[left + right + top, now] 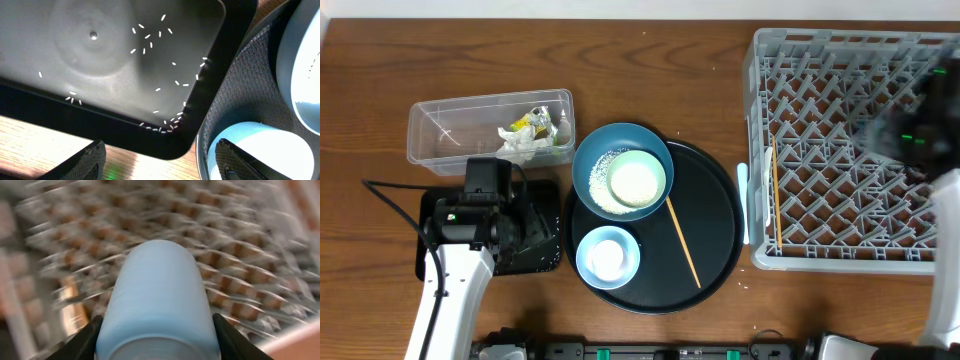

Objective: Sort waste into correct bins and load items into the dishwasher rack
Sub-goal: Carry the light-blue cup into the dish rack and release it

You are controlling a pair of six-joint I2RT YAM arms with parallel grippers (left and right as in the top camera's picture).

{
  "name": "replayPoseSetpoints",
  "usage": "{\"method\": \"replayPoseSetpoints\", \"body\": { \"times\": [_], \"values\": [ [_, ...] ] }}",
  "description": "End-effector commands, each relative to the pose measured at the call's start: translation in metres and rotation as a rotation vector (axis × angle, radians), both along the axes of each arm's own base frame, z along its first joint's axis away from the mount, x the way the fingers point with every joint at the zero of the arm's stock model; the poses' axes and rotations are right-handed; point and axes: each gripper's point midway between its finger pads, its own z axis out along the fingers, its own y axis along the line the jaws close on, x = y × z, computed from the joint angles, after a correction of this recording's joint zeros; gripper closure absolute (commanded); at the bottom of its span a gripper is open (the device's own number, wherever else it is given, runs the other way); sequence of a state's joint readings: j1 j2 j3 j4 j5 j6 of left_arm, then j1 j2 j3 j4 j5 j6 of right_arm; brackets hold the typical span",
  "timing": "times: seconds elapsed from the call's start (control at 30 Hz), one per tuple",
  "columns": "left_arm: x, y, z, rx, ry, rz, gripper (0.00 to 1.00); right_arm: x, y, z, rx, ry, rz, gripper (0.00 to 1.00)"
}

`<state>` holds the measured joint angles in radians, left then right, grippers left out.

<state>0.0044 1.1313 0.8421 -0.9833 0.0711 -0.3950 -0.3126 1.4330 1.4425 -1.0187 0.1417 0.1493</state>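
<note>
Right wrist: right gripper (157, 332) clamps a pale blue cup (157, 285) over the rack (245, 235); left gripper (160, 152) hangs released above the black tray (100, 65).

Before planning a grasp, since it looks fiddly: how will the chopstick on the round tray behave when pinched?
The chopstick looks thin and lies flat on the round black tray, so probably light and apt to roll. Being long, it may pivot if pinched off-centre.
</note>
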Motion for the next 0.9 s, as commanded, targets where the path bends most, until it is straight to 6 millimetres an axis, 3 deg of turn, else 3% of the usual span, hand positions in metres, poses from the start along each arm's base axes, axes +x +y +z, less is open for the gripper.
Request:
{"method": "replayPoseSetpoints", "body": {
  "times": [0.0, 0.1, 0.3, 0.5, 0.7, 0.87],
  "values": [
    [0.005, 0.002, 0.006, 0.011, -0.02, 0.004, 0.28, -0.016, -0.05, 0.006, -0.044, -0.004, -0.153, 0.82],
    [0.005, 0.002, 0.006, 0.011, -0.02, 0.004, 0.28, -0.028, -0.089, 0.0, -0.031, -0.023, -0.292, 0.83],
    [0.004, 0.002, 0.006, 0.011, -0.019, 0.004, 0.28, -0.039, -0.139, -0.03, 0.009, -0.004, -0.437, 0.83],
    [0.004, 0.002, 0.006, 0.011, -0.018, 0.004, 0.28, -0.036, -0.166, -0.062, 0.082, -0.011, -0.511, 0.83],
    [0.004, 0.002, 0.006, 0.011, -0.016, 0.004, 0.28, -0.022, -0.188, -0.064, 0.07, -0.09, -0.518, 0.82],
    [0.004, 0.002, 0.006, 0.011, -0.016, 0.004, 0.28, -0.013, -0.195, -0.069, 0.063, -0.109, -0.514, 0.82]
  ]
}}
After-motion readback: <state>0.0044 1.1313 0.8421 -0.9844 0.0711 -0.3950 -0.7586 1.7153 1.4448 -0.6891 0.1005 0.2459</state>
